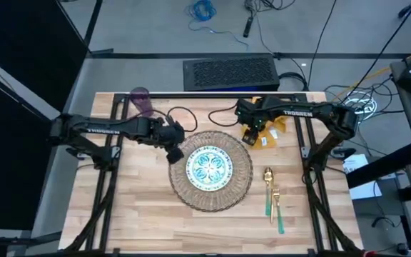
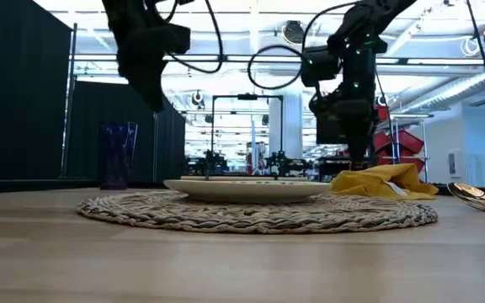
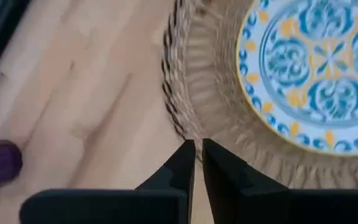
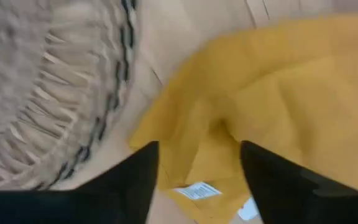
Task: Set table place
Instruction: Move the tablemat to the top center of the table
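A round woven mat [image 1: 211,170] lies mid-table with the teal-patterned plate [image 1: 209,168] resting flat on it. The purple cup [image 1: 142,101] stands upright at the far left. The yellow napkin [image 1: 265,133] lies crumpled on the table right of the mat. The gold fork and spoon [image 1: 273,200] lie side by side nearer, right of the mat. My left gripper [image 3: 197,150] is shut and hangs high [image 2: 152,88] over the mat's left edge [image 3: 179,118], holding nothing. My right gripper [image 4: 197,158] is open, pointing down over the napkin's [image 4: 272,106] left part. My right gripper comes at the napkin from above, its fingers [image 2: 360,164] spread over the crumpled cloth near the edge toward the mat. Whether the fingertips touch the cloth I cannot tell. The napkin [image 2: 381,181] lies slack on the table.
A black keyboard-like box [image 1: 229,73] sits beyond the table's far edge, with cables around it. Both arms' stands [image 1: 105,153] flank the table. Bare wood lies in front of the mat and at the near left.
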Controlling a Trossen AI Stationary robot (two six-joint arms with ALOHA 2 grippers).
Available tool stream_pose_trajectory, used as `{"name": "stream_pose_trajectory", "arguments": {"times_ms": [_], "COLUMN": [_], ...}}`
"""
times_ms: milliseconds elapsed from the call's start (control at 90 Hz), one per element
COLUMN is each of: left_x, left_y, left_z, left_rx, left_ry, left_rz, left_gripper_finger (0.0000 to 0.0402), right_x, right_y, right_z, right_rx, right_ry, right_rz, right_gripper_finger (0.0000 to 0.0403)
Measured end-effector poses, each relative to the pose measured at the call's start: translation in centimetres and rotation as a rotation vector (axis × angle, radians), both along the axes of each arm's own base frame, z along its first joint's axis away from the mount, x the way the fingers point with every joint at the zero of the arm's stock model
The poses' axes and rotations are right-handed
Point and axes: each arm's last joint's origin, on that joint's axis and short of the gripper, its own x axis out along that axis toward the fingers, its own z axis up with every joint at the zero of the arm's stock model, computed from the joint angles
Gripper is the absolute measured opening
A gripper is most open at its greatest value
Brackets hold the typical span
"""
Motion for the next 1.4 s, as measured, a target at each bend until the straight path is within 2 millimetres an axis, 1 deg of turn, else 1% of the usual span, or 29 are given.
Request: {"name": "stream_pose_trajectory", "arguments": {"times_ms": [78, 178, 300, 422, 489, 544, 644, 800, 922, 1067, 1144, 1278, 1400], "left_x": [-0.1, -0.3, -0.2, -0.4, -0.4, -0.5, -0.4, -0.4, -0.4, -0.5, -0.5, -0.5, -0.5], "left_y": [0.1, 0.1, 0.1, 0.3, 0.7, 1.1, 1.7, 2.0, 1.9, 2.0, 2.0, 2.0, 2.1], "left_z": [-0.6, -0.9, -0.9, -0.7, -0.7, -0.7, -0.7, -0.7, -0.7, -0.7, -0.7, -0.7, -0.7], "left_rx": [0.015, 0.014, 0.009, 0.028, 0.037, 0.037, 0.037, 0.03, 0.031, 0.029, 0.028, 0.027, 0.024], "left_ry": [0.006, 0.011, 0.002, 0.0, 0.005, 0.005, -0.01, -0.011, -0.007, -0.004, -0.002, -0.001, -0.001], "left_rz": [0.013, 0.044, 0.059, 0.062, 0.063, 0.08, 0.104, 0.11, 0.102, 0.103, 0.103, 0.102, 0.105], "left_gripper_finger": [0.0017, 0.0017, 0.0017, 0.0017, 0.0017, 0.0017, 0.0017, 0.0017, 0.0017, 0.0017, 0.0017, 0.0017, 0.0017], "right_x": [0.0, -0.1, 0.4, 1.7, 2.2, 2.8, 3.3, 3.9, 4.6, 5.7, 6.2, 7.7, 10.1], "right_y": [-0.1, -0.1, 0.9, 2.3, 2.5, 2.4, 2.3, 2.1, 2.0, 1.7, 1.6, 1.1, 0.3], "right_z": [-0.4, -0.6, -0.2, 0.3, 0.1, -0.4, -1.7, -3.4, -4.5, -5.2, -5.6, -6.2, -6.4], "right_rx": [-0.005, -0.001, 0.022, 0.041, 0.04, 0.032, 0.042, 0.064, 0.097, 0.127, 0.144, 0.159, 0.152], "right_ry": [-0.016, -0.017, -0.062, -0.172, -0.192, -0.205, -0.177, -0.141, -0.166, -0.243, -0.257, -0.269, -0.301], "right_rz": [-0.022, -0.051, -0.057, 0.007, 0.023, 0.035, 0.042, 0.051, 0.06, 0.07, 0.074, 0.088, 0.119], "right_gripper_finger": [0.0268, 0.0272, 0.0262, 0.0249, 0.0241, 0.0234, 0.0219, 0.0197, 0.0185, 0.0166, 0.0154, 0.0131, 0.0109]}}
